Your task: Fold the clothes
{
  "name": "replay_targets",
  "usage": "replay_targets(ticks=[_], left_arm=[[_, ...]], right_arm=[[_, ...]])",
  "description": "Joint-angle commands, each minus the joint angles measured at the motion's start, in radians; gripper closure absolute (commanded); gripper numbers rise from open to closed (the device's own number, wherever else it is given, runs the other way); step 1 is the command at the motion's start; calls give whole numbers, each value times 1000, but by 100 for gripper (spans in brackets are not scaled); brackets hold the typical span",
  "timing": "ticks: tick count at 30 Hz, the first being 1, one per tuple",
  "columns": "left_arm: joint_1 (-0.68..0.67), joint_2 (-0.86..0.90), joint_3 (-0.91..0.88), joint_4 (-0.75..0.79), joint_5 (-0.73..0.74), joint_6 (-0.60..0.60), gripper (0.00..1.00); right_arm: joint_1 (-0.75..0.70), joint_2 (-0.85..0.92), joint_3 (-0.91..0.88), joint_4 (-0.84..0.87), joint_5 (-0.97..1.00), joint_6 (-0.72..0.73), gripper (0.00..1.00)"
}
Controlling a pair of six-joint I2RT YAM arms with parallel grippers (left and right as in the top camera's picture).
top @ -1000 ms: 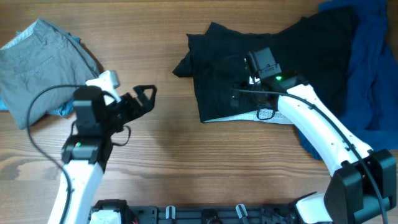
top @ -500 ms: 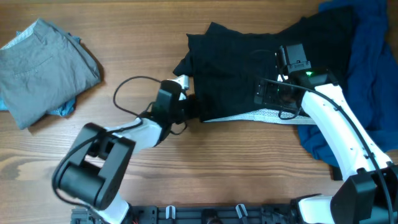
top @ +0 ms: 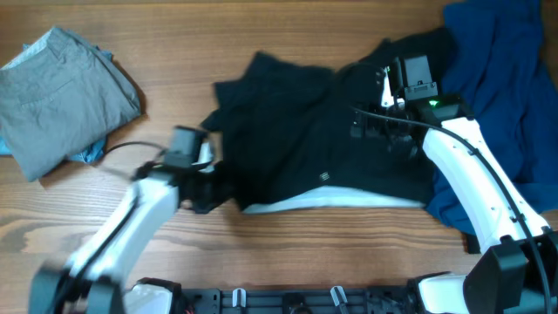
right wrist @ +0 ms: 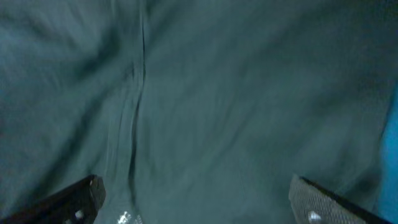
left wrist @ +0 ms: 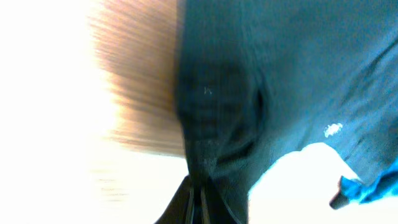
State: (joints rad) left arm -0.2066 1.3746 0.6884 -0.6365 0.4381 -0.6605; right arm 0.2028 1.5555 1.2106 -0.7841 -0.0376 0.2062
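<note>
A black garment [top: 305, 131] lies spread across the middle of the wooden table, with a strip of its white inner side [top: 331, 199] showing along the near edge. My left gripper [top: 212, 190] is shut on the garment's near-left corner. In the left wrist view the fingers [left wrist: 200, 208] pinch a dark fold of the black garment [left wrist: 261, 74]. My right gripper [top: 366, 129] hovers open over the garment's right part. In the right wrist view its fingertips [right wrist: 199, 205] stand wide apart above the black garment [right wrist: 205, 93], holding nothing.
A folded grey garment [top: 61, 96] lies at the far left. A crumpled blue garment [top: 514, 96] lies at the right edge, partly under the black one, and shows as a blue sliver [right wrist: 393, 137] in the right wrist view. Bare wood [top: 192, 52] lies between the grey and black garments.
My left arm swung right to the black garment, shut on its left edge and dragged it left and nearer, spreading it out. My right gripper shifted right and stays open.
</note>
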Motion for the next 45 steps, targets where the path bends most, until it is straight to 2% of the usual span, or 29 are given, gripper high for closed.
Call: replay_targets(ticks=[1,3,6,11,13,14,17,20,24,25,27,28,29,30,32,33,34,35,36,38,41,43,45], left_arm=[[201,-235,-4,-201,-46,107,96],[269,-311,-4,-241,-46,107,96],[282,-327,-4,-248,-46,107,96],[283,-297,-4,-282,-46,107,96],[283,-291,-4,-277,-47,107,96],[282,-291,-4,-274,-47,107,96],[282,-291,-4,-274,-47,107,96],[282,-291,-4,-274,-47,107,96],[282,-291,-4,-274,-47,107,96],[283,-291,-4,-274,-47,107,96],[283,-291,-4,-273,-59,107,96],[283,-291,-4,-272,-78,106,96],[283,-291,-4,-270,-85,107,96],[283,-291,-4,-270,-84,107,96],[283,-291,-4,-269,-85,107,96],[283,-291,-4,-269,-85,107,96],[283,-291,-4,-267,-84,107,96],[283,-291,-4,-266,-84,106,96],[283,-291,-4,-265,-85,107,96],[283,-291,-4,-237,-85,107,96],[283,-280,-4,-84,-139,108,96],[283,-244,-4,66,-258,107,96],[284,-171,-4,278,-309,108,96]], right_arm=[[1,-13,5,173,-256,-153,1],[11,3,5,325,-377,-150,2],[72,73,5,484,-394,-154,3],[153,217,37,507,-354,-207,2],[163,250,51,544,-213,-211,3],[167,275,51,599,-152,-257,3],[167,353,51,688,-150,-363,4],[167,460,51,766,-176,-364,6],[168,537,51,880,-234,-360,13],[169,549,51,888,-234,-360,21],[169,558,51,875,-234,-359,36],[170,564,51,851,-233,-357,46],[169,565,51,826,-234,-356,50],[169,565,51,792,-242,-357,49],[170,565,51,760,-282,-357,30],[170,565,51,760,-326,-357,28],[170,565,51,760,-366,-357,38],[170,565,51,760,-345,-356,68],[170,565,51,757,-295,-336,93],[165,564,51,745,-109,-212,96],[120,535,53,621,39,-47,96],[71,489,53,439,70,74,96],[31,429,53,173,-31,197,94]])
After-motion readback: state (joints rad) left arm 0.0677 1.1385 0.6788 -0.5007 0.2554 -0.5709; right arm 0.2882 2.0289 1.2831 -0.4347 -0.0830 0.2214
